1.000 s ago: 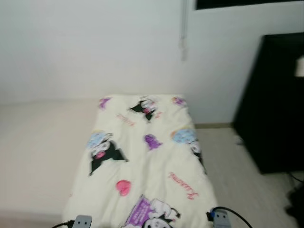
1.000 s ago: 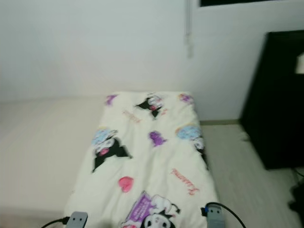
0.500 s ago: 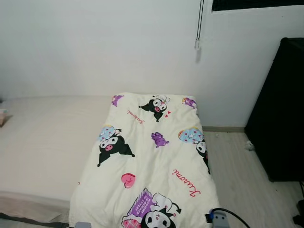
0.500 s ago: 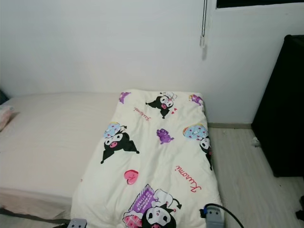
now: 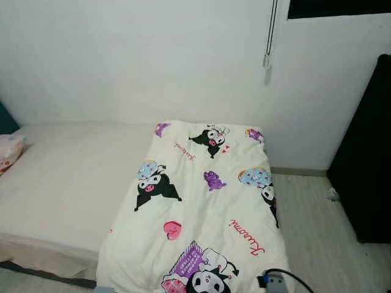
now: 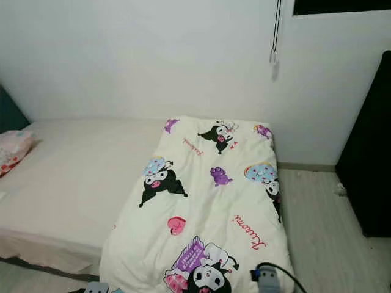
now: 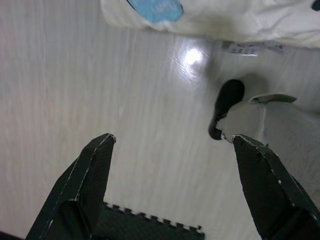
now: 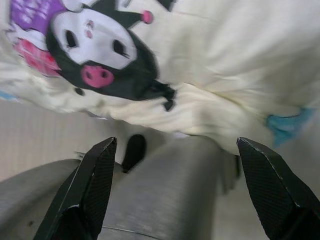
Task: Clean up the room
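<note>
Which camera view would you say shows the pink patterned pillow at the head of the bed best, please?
The right eye view: the pillow shows most of its pink print at the mattress's far left end. The left eye view catches a smaller part of it at the frame edge. The wrist views look at the floor and the cartoon blanket instead.

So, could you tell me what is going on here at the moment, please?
The robot stands at the foot of a bed, looking down at a cream cartoon-print blanket spread along the bed's right side. Nothing is being handled: the left end effector hangs open above the pale floor, and the right end effector is open near the blanket's bottom edge. A pink pillow lies at the bed's far left, and a dark cabinet stands to the right.
</note>
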Tool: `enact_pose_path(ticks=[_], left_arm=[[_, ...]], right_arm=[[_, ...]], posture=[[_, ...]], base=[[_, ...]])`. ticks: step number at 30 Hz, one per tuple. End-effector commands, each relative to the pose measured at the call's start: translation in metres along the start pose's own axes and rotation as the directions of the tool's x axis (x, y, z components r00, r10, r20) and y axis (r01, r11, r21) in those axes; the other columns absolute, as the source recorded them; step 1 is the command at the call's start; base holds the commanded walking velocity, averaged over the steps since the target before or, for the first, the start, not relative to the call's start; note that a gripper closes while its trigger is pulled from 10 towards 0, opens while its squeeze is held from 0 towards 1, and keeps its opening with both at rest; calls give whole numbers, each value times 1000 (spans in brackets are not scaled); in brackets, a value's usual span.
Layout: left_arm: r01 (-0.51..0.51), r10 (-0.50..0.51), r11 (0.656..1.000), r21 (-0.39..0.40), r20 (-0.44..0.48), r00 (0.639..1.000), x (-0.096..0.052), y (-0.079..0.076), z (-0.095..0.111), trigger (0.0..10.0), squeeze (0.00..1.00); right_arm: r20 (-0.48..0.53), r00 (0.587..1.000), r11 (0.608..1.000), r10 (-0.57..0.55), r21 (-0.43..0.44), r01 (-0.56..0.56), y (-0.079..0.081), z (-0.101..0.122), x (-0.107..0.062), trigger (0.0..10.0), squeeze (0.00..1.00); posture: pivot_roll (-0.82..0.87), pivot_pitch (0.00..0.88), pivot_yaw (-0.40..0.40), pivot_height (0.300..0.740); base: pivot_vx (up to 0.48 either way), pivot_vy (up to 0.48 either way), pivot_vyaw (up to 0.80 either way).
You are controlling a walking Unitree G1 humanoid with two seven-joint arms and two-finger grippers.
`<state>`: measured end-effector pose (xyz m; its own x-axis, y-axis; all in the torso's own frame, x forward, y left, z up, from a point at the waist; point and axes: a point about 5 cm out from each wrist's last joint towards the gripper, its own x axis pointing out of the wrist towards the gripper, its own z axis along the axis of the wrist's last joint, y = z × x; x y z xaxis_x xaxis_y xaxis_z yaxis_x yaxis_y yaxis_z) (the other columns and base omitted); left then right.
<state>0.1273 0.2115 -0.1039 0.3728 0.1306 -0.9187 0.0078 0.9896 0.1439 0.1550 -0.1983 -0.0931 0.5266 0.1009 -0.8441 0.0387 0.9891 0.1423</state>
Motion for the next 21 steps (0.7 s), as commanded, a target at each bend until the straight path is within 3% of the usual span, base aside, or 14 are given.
enact_pose_path(ticks=[1, 7, 14, 21], left_arm=[[-15, 15, 1000, -8, -3, 1000, 0, 5, -2, 10000, 0], [-2, 2, 1000, -8, -6, 1000, 0, 3, -3, 10000, 0], [8, -8, 1000, -9, -5, 1000, 0, 0, -3, 10000, 0], [-4, 4, 1000, -21, -5, 1000, 0, 1, -3, 10000, 0]], right_arm=[[-13, 1000, 1000, 2, -14, -2, 0, -2, 0, 10000, 0], [-17, 1000, 1000, 2, -20, -2, -1, -3, -1, 10000, 0], [-20, 1000, 999, 12, -42, -13, 0, -1, 0, 10000, 0], [-22, 1000, 999, 19, -50, -20, 1, -1, 0, 10000, 0]], posture=[[-143, 0, 52, 740], [-141, 0, 47, 740], [-139, 0, 43, 740], [-137, 0, 41, 740]], base=[[0, 0, 638], [0, 0, 635], [0, -462, 636], [0, 0, 634]])
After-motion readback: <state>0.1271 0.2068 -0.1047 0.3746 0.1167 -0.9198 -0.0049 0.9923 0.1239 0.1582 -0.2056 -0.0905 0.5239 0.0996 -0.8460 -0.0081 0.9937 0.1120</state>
